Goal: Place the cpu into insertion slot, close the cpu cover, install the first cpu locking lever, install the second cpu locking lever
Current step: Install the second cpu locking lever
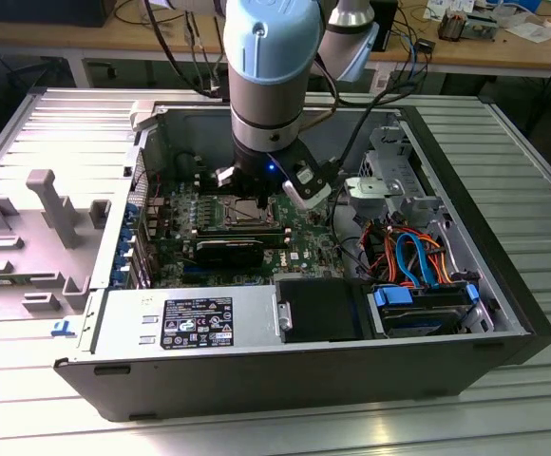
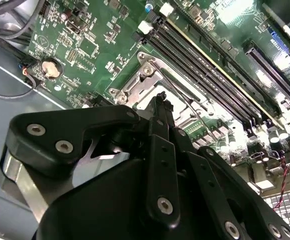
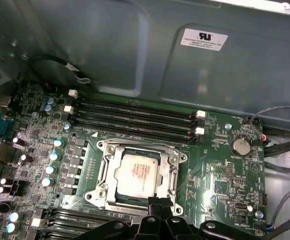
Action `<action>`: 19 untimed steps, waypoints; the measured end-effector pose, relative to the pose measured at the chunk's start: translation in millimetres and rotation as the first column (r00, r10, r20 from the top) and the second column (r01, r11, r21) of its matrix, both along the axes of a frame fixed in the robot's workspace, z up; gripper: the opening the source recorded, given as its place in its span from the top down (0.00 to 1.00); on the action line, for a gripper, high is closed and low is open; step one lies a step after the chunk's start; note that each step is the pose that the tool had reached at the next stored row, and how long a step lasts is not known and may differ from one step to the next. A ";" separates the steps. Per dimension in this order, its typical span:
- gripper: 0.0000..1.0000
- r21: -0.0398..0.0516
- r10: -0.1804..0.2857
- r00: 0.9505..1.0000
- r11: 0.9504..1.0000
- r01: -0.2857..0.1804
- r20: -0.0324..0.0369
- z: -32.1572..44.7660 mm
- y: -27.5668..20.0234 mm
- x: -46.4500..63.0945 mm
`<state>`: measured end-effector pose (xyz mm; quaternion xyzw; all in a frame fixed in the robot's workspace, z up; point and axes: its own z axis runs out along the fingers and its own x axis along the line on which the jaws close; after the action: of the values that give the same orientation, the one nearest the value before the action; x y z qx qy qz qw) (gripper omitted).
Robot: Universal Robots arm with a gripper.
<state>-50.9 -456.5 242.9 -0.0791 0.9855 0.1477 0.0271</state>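
In the first wrist view the cpu [image 3: 140,172], a square chip with a pale metal top, lies flat inside the insertion slot [image 3: 101,146]. The silvery cpu cover [image 3: 172,170] frames it and looks to be lying flat around it. My gripper [image 3: 157,210] is at the socket's edge, its black fingertips pressed together and shut, with nothing visible between them. From the second wrist view the gripper [image 2: 160,96] tip rests against the socket's metal frame [image 2: 145,82], close to a thin wire lever [image 2: 185,97]. In the exterior view the gripper [image 1: 259,198] hangs right over the socket [image 1: 247,213].
Long black memory slots [image 3: 135,117] run beside the socket, and a coin battery [image 3: 241,145] sits on the green board. A grey case wall [image 3: 135,50] rises behind. A black block [image 1: 233,249], a power supply [image 1: 190,318] and coloured drive cables [image 1: 418,256] crowd the case.
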 end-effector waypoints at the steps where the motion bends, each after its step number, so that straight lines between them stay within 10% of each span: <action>1: 0.89 0.000 0.000 1.000 1.000 0.000 0.000 -0.8 -0.2 -2.8; 19: 0.89 -0.002 0.000 1.000 1.000 0.000 0.000 -19.1 -8.8 -32.8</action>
<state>-83.7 -465.3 223.9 -0.0792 0.9857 0.1466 0.0270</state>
